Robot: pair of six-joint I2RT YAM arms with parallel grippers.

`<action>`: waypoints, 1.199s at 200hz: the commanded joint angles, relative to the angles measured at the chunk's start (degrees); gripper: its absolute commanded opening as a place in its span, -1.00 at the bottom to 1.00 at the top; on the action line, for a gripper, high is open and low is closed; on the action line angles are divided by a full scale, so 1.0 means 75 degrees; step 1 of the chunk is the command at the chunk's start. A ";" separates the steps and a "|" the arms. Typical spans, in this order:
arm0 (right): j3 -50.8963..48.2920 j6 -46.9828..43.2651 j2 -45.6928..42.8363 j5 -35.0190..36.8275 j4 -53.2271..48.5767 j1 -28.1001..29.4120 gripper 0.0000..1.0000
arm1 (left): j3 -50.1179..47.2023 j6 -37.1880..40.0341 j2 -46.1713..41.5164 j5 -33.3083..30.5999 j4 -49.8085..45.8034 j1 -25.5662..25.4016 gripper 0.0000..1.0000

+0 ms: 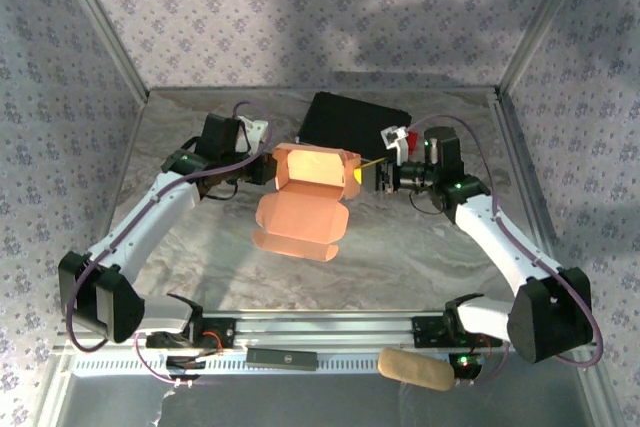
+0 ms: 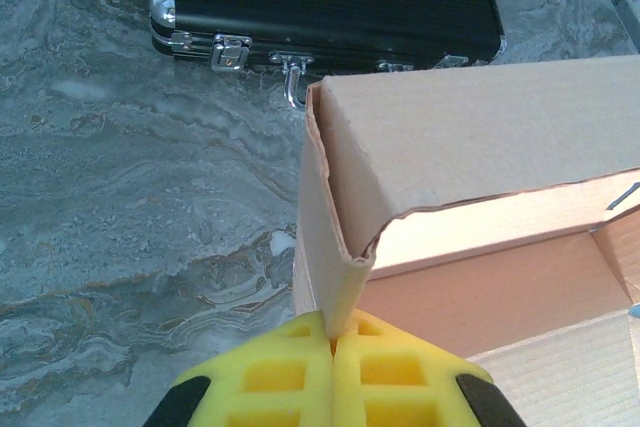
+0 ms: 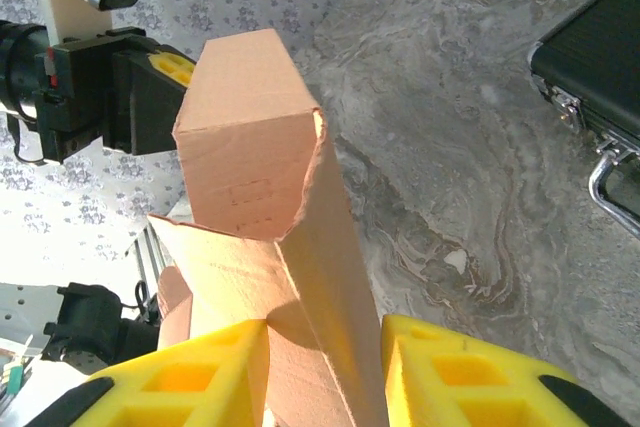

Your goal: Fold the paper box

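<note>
**My left gripper pinches the half-formed paper box**

The paper box [image 1: 310, 187] is held up over mid-table, just in front of the black hard case [image 1: 352, 122] on the marbled tabletop [image 1: 430, 247]. Its tray is partly raised, and its lid panel lies flat, spread toward my bases.

My left gripper [image 2: 333, 332] is closed: the yellow pads [image 2: 275, 372] meet on the thin edge of the box's left wall, which rises between them, curled at the corner.

My right gripper [image 3: 325, 342] straddles the opposite end. Its yellow pads [image 3: 190, 377] stand apart, with a thick folded wall of cardboard between them. From that wrist I see the box upright and my left gripper beyond it.
</note>
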 commanded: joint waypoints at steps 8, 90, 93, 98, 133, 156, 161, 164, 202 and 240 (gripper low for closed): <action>0.0367 -0.0231 0.0096 0.0115 -0.0212 0.0198 -0.28 | 0.0170 -0.0045 -0.0006 0.0205 0.0122 0.0026 -1.00; 0.0898 -0.0767 0.0295 0.2319 -0.1055 0.1256 -0.26 | 0.0076 -0.0258 -0.0197 0.0125 0.0194 0.0013 -1.00; 0.0910 -0.0765 0.0297 0.2400 -0.1059 0.1284 -0.26 | 0.0067 -0.0267 -0.0200 0.0123 0.0197 0.0011 -1.00; 0.0934 -0.0767 0.0294 0.2508 -0.1076 0.1344 -0.26 | 0.0054 -0.0262 -0.0223 0.0123 0.0193 -0.0003 -1.00; 0.1110 -0.0766 0.0406 0.3247 -0.1174 0.1758 -0.28 | -0.0019 -0.0300 -0.0299 0.0100 0.0237 -0.0047 -1.00; 0.1229 -0.0734 0.0547 0.3797 -0.1218 0.2041 -0.28 | -0.0017 -0.0303 -0.0325 0.0054 0.0233 -0.0121 -1.00; 0.1251 -0.0708 0.0579 0.3919 -0.1205 0.2097 -0.27 | -0.0018 -0.0303 -0.0314 0.0047 0.0228 -0.0132 -1.00; 0.1272 -0.0702 0.0597 0.3994 -0.1202 0.2131 -0.28 | -0.0018 -0.0303 -0.0316 0.0048 0.0230 -0.0149 -1.00; 0.1619 -0.0522 0.0921 0.5083 -0.1468 0.2473 -0.29 | -0.0006 -0.0303 -0.0323 -0.0110 0.0216 -0.0307 -1.00; 0.1921 -0.0395 0.1207 0.6286 -0.1680 0.2952 -0.43 | -0.0040 -0.0315 -0.0313 -0.0216 0.0242 -0.0409 -1.00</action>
